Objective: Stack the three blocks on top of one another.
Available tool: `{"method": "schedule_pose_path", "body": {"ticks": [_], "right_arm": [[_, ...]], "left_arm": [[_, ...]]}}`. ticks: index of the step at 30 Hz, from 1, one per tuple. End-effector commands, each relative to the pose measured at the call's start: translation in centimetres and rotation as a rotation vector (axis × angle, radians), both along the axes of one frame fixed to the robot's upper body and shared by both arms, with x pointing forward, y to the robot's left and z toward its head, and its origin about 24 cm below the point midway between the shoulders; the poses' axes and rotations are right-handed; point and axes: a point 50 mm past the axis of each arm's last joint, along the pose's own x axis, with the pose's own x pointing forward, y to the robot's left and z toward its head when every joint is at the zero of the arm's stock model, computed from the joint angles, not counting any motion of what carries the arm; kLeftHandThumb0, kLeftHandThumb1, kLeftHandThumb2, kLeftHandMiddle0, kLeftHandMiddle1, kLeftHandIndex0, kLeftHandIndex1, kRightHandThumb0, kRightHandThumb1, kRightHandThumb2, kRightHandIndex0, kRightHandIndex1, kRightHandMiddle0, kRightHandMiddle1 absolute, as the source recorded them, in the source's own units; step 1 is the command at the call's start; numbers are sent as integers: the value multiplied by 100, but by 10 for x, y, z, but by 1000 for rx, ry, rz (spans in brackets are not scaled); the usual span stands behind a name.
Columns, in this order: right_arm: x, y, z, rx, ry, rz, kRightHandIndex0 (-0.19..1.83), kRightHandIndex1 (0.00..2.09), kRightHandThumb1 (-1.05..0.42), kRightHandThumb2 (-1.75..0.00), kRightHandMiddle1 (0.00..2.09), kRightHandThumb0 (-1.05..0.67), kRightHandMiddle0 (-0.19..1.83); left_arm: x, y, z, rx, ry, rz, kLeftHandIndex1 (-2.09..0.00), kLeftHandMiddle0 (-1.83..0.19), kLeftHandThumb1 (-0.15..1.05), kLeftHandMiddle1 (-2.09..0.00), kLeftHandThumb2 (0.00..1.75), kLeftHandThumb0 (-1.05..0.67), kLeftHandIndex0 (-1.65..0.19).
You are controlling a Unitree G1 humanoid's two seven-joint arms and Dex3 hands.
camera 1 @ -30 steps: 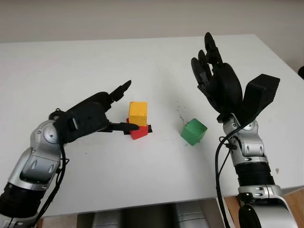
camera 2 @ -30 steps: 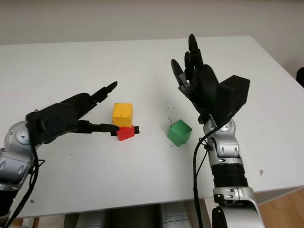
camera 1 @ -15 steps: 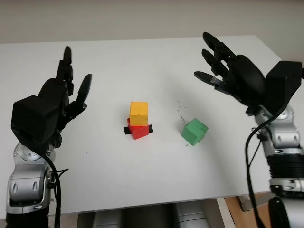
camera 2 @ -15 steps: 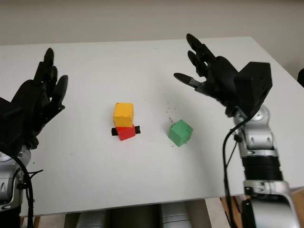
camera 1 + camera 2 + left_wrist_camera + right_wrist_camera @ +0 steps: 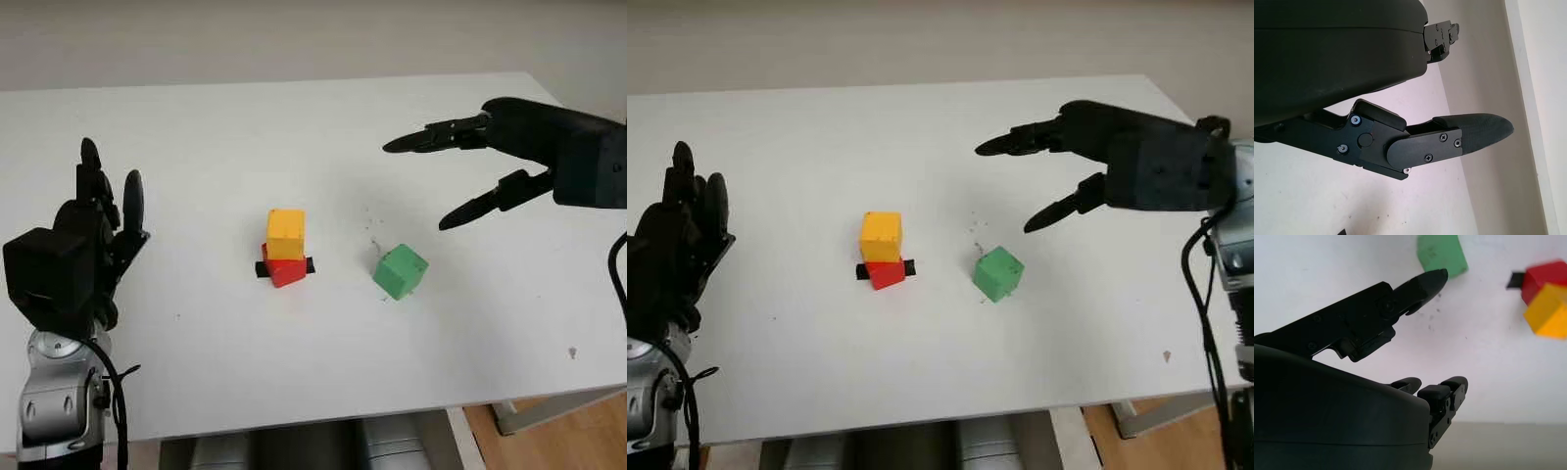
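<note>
While both the right hand (image 5: 509, 162) upper right and left hand (image 5: 73, 255) lower left hold nothing, the green block (image 5: 400, 271) mid-frame looks light and rigid; pinch opposite flat faces.

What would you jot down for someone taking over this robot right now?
Left hand: open, raised at the table's left side, holding nothing.
Right hand: open, in the air beyond and right of the green block.
Done: yellow block sits on the red block, mid-table.
Left: green block lies alone on the table, right of the stack; it goes on top.
</note>
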Motion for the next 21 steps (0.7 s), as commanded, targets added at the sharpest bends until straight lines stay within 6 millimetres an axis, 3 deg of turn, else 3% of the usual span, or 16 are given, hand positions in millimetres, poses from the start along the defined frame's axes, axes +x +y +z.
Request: {"method": "schedule_pose_path", "body": {"ticks": [1,4,8,21], "right_arm": [[-4,7,8,-115,-36,41,35,6,-82,-6,5,-52,40],[-7,16,4,-241,-94,121,37,7,-82,-6,6,-54,43],[-10,21,-3,-271,-121,168,40,7,-80,-5,7,-54,47],[-6,30,-54,-195,-222,242,31,3,-82,-6,8,-69,52]], "left_arm": [[0,0,4,-1,-16,6,-4,19,105,-2,61,-80,17],[1,-2,7,9,-16,-3,-4,19,105,-3,61,-80,16],[2,-3,8,18,-15,-9,-5,19,105,-3,62,-80,17],[1,-5,5,46,4,-15,-6,18,105,-5,61,-79,16]]}}
